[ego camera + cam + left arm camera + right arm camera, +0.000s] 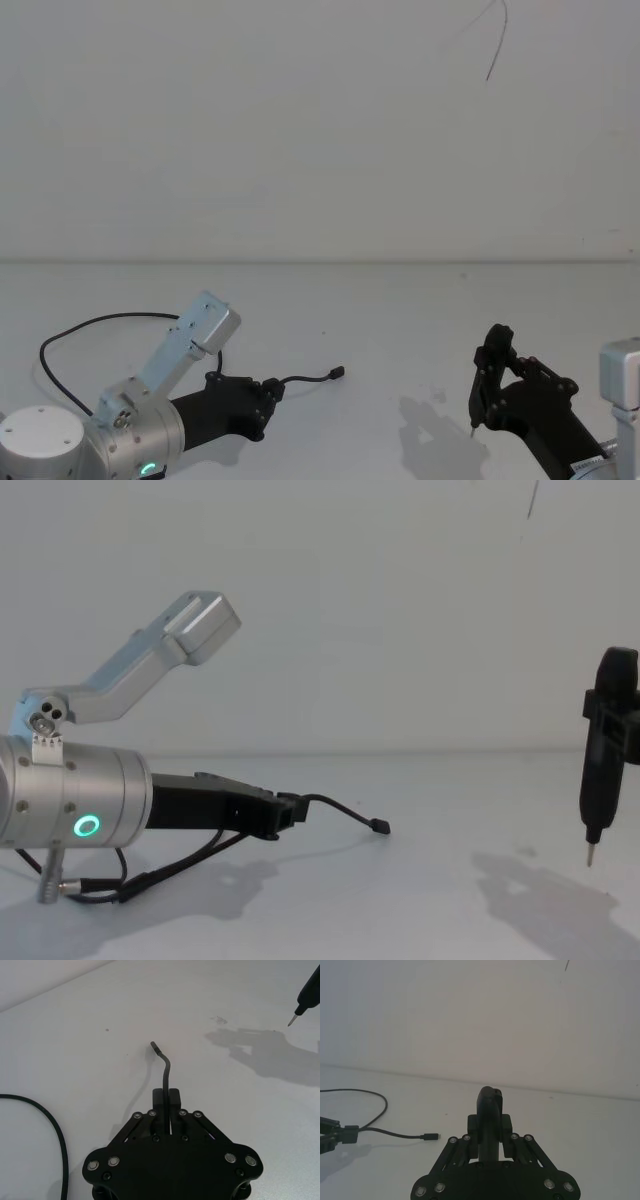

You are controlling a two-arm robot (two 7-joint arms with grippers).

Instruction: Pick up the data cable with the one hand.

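black and thin, the data cable (pixel 301 379) is clamped between the closed fingers of the left gripper (pixel 272 392), which lies low over the white table (pixel 400 320) at the robot's left and points towards the middle. in the left wrist view the two fingers of this gripper (pixel 166 1094) are pressed together on the cable (pixel 165 1067) close to its end. a short bent stretch runs on from them to a small slim plug (pixel 155 1046), and its shadow falls a little to one side on the table. from the chest view the same short stretch (pixel 340 808) arches forward out of the gripper (pixel 293 812) and dips to the plug (pixel 381 827), just above the table. behind the grip the cable sweeps back in a wide loop on the table beside the left arm, whose silver wrist (pixel 70 800) carries a green ring light (pixel 88 827).

the right gripper (pixel 492 375) hangs over the table at the robot's right, well apart from the cable. its fingers are clenched on a black pen-shaped tool (pixel 605 750), held upright with its small metal tip (pixel 588 855) pointing down, above the table.
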